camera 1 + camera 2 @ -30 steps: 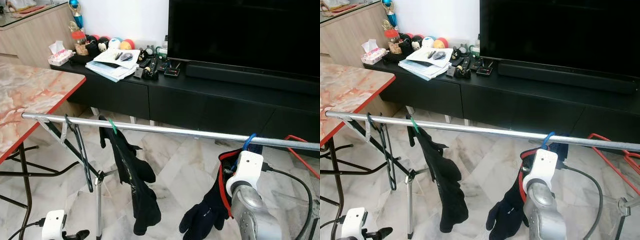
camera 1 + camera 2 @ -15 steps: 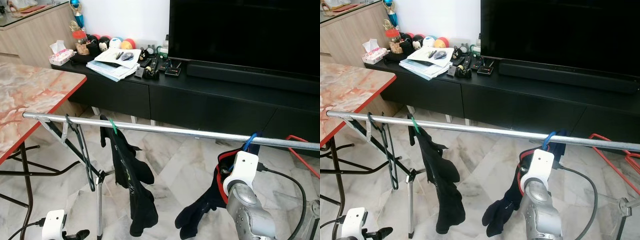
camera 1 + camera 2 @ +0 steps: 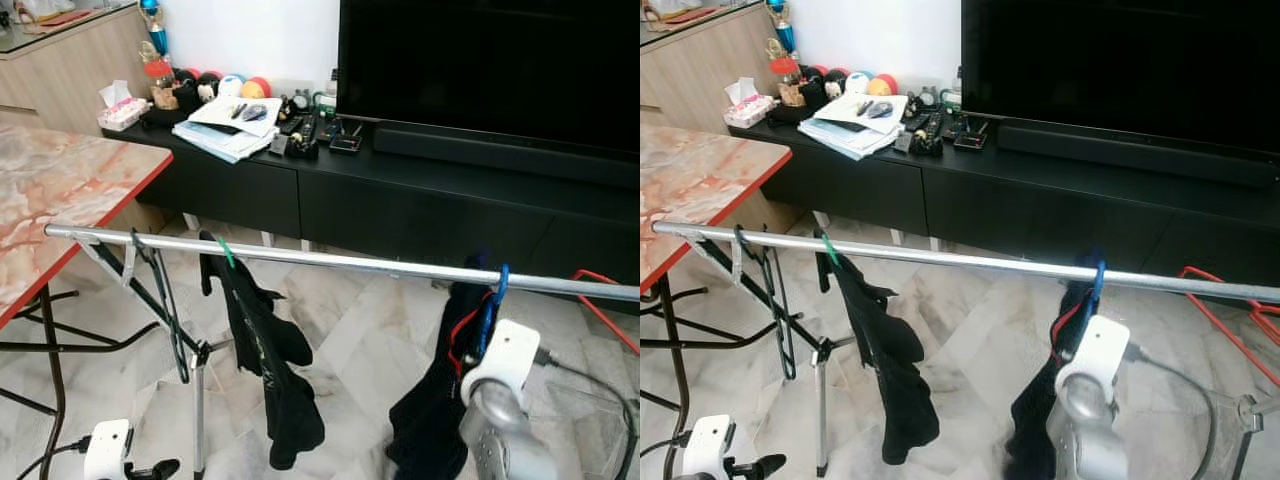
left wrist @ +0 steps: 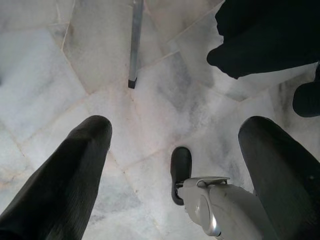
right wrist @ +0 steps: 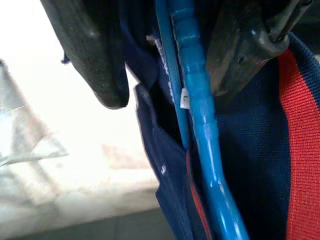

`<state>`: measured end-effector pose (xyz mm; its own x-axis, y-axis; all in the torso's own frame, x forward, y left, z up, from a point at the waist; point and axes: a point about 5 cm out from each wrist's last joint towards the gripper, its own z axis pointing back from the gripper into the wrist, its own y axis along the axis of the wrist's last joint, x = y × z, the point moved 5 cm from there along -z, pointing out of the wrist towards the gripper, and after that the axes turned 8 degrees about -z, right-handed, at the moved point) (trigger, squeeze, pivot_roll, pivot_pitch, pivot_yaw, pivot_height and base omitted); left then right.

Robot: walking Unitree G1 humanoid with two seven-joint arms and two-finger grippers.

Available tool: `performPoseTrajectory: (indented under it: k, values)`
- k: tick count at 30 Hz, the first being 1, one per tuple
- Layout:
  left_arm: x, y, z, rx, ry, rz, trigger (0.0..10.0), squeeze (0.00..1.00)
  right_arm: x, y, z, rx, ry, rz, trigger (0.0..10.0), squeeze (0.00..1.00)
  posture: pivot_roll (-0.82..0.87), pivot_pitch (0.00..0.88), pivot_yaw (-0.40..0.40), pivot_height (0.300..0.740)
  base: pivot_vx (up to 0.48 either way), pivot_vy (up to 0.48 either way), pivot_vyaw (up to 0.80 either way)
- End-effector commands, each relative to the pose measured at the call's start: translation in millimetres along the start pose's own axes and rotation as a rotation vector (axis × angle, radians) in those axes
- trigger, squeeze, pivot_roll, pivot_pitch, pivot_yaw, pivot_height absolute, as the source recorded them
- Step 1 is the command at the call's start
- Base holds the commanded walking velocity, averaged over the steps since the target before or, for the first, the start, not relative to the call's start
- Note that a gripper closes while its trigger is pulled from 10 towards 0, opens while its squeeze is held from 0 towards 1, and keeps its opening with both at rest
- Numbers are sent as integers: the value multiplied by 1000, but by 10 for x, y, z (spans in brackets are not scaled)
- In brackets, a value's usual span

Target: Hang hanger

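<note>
1. Blue hanger [image 3: 492,305] hooked over the metal rail [image 3: 340,262] near its right end; long axis hangs down from the rail, hook on top.
2. Dark garment with red trim [image 3: 440,400] hangs from it toward the marble floor [image 3: 350,340].
3. Right end effector [image 5: 175,60] just below the rail at the hanger; fingers [image 5: 90,55] parted either side of the blue stem, whether they press it cannot be told.
4. Left end effector [image 4: 175,165] low over the floor, fingers wide apart, holding nothing.
5. Further left on the rail: green hanger [image 3: 226,252] with black garment [image 3: 265,360], and a bare black hanger [image 3: 165,300].
6. Tissue box [image 3: 122,112] with tissue sticking out on the black TV surface [image 3: 420,180]; papers [image 3: 235,125] beside it.
</note>
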<state>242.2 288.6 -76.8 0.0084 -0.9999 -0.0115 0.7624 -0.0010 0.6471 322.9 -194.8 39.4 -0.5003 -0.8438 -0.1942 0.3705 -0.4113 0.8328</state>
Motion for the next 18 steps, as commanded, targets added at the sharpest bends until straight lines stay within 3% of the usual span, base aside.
performPoseTrajectory:
  k: [1, 8, 10, 14, 18]
  values:
    - [-56, -69, 26, -31, 8, -6, 10000, 0, -29, -106, -9, -54, 25, -15, 10000, 0, 41, 101, 63, 740, 0, 0, 0]
    - [-60, -65, 27, -30, 10, -6, 10000, 0, -104, -111, -66, -77, 75, 7, 10000, 0, 43, 100, 62, 740, 0, 0, 0]
    - [-62, -65, 28, -31, 10, -7, 10000, 0, -165, -117, -72, -88, 114, 21, 10000, 0, 43, 101, 64, 740, 0, 0, 0]
    - [-72, -68, 32, -34, 11, -12, 10000, 0, -449, -87, -44, -92, 282, 49, 10000, 0, 40, 102, 70, 740, 0, 0, 0]
    - [-75, -69, 33, -33, 12, -12, 10000, 0, -467, 67, -88, -20, 271, 78, 10000, 0, 45, 102, 69, 740, 0, 0, 0]
